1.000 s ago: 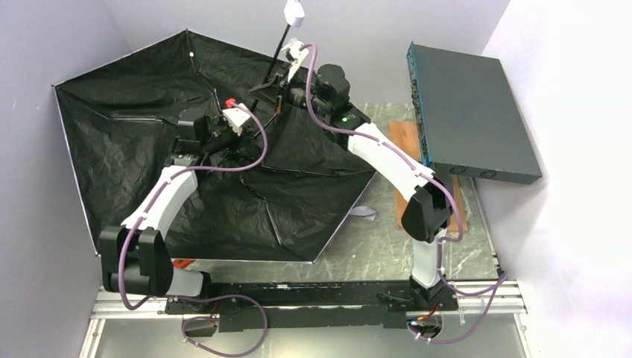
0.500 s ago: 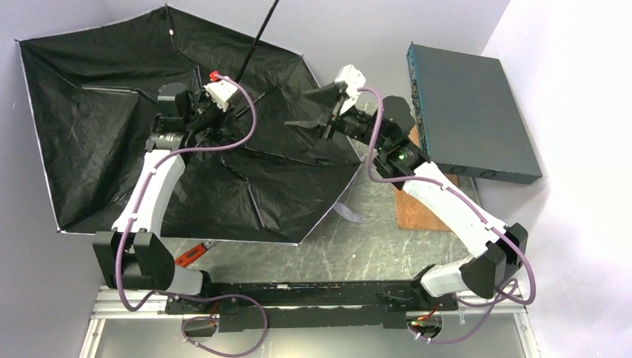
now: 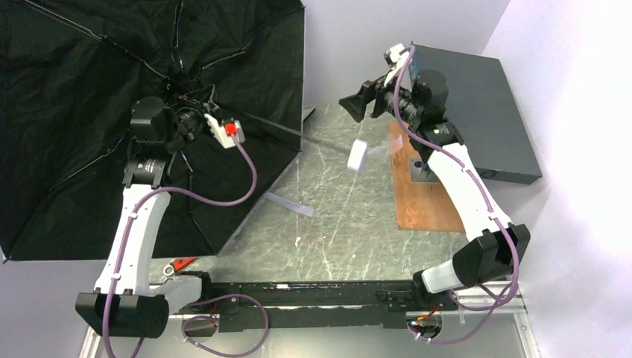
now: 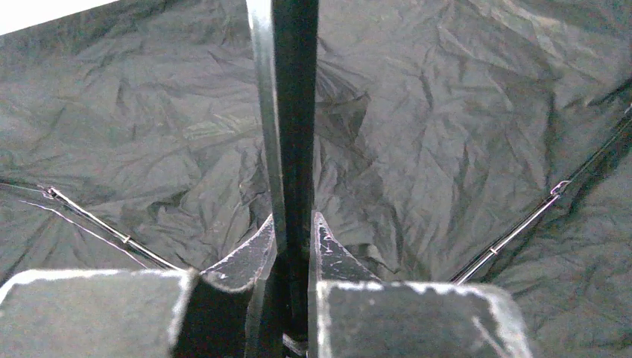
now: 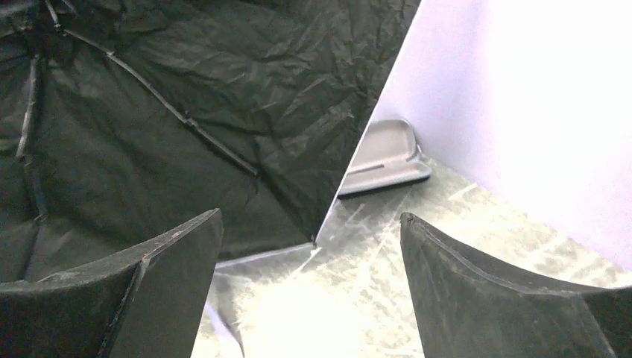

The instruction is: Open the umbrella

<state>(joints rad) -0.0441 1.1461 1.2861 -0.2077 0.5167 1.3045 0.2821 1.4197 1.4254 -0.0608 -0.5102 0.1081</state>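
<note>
The umbrella (image 3: pixel 89 142) stands open, its black canopy filling the upper left of the top view. Its thin black shaft (image 3: pixel 298 138) runs rightward over the table to the small pale handle (image 3: pixel 358 155). My left gripper (image 3: pixel 195 121) is shut on the shaft close to the hub. In the left wrist view the shaft (image 4: pixel 294 112) rises between the pinching fingers (image 4: pixel 332 257) of that gripper (image 4: pixel 294 233). My right gripper (image 3: pixel 356 104) hangs open and empty beside the teal box, apart from the handle. Its wrist view shows the jaws of the gripper (image 5: pixel 311 216) wide apart, facing the canopy (image 5: pixel 186 89).
A large dark teal flat box (image 3: pixel 477 112) leans at the back right above a wooden board (image 3: pixel 421 198). A pale strap (image 3: pixel 287 205) lies on the marbled table (image 3: pixel 350 239). A red-handled tool (image 3: pixel 179 263) sits near the left base. A grey tray (image 5: pixel 384 160) rests by the back wall.
The right gripper opened, let go of the shaft and drew back to the right toward the box. The left arm swung the canopy up and left, so the handle now points right.
</note>
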